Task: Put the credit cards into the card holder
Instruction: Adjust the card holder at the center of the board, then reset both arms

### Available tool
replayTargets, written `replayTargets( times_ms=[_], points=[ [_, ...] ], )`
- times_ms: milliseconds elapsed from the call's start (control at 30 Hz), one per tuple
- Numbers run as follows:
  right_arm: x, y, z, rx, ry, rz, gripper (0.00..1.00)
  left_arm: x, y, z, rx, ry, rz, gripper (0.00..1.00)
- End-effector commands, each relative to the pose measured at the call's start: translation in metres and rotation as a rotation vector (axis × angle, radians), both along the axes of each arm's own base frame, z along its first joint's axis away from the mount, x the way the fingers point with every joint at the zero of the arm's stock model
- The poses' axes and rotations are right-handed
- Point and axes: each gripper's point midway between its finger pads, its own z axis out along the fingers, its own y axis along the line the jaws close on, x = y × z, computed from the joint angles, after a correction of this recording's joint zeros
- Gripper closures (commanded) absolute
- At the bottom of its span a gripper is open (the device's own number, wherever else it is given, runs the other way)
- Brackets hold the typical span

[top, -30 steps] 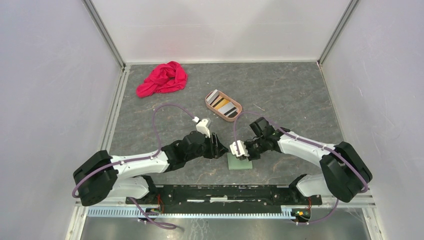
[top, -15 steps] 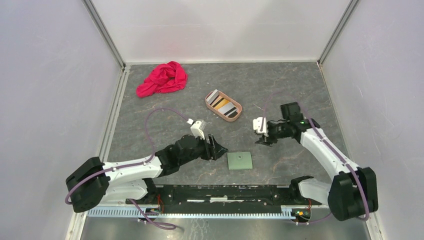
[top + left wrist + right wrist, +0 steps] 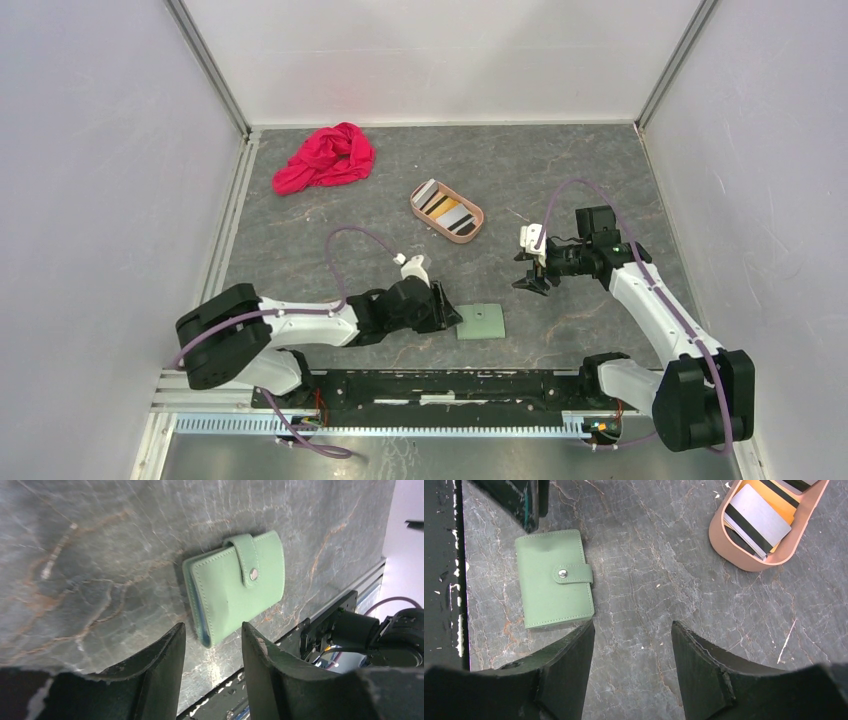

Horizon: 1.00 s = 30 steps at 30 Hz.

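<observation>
The card holder (image 3: 481, 322) (image 3: 235, 585) (image 3: 554, 580) is a sage-green wallet lying flat on the table, folded, with its snap tab fastened. My left gripper (image 3: 445, 310) (image 3: 214, 630) is low at its left edge, open, with the wallet's near corner just ahead of the fingertips. My right gripper (image 3: 530, 278) (image 3: 632, 626) hangs open and empty above the table, to the right of the wallet. The credit cards (image 3: 445, 208) (image 3: 759, 517), orange and grey with dark stripes, lie stacked in the pinkish-tan tray (image 3: 462, 238) (image 3: 744, 560).
A crumpled red cloth (image 3: 325, 158) lies at the back left. White walls close in the table on three sides. A black rail (image 3: 440, 385) runs along the near edge, just in front of the wallet.
My right gripper, shut down at the wallet a second ago, has opened and pulled up and away to the right. The left arm has dropped lower at the wallet's left edge.
</observation>
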Motion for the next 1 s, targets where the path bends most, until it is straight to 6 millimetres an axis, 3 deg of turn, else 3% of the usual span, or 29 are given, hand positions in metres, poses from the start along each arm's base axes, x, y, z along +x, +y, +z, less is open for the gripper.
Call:
replayTargets(
  times_ms=[0,233,967],
  points=[
    [0.000,0.003,0.006,0.035,0.003,0.004,0.36,-0.006,-0.017,0.001,-0.013,0.045,0.040,0.49],
    [0.000,0.003,0.006,0.033,-0.001,0.005,0.36,-0.010,-0.015,-0.010,0.034,0.053,0.043,0.49],
    [0.000,0.002,0.002,0.022,0.000,0.008,0.36,-0.009,-0.030,-0.007,-0.017,0.042,0.014,0.51]
  ],
)
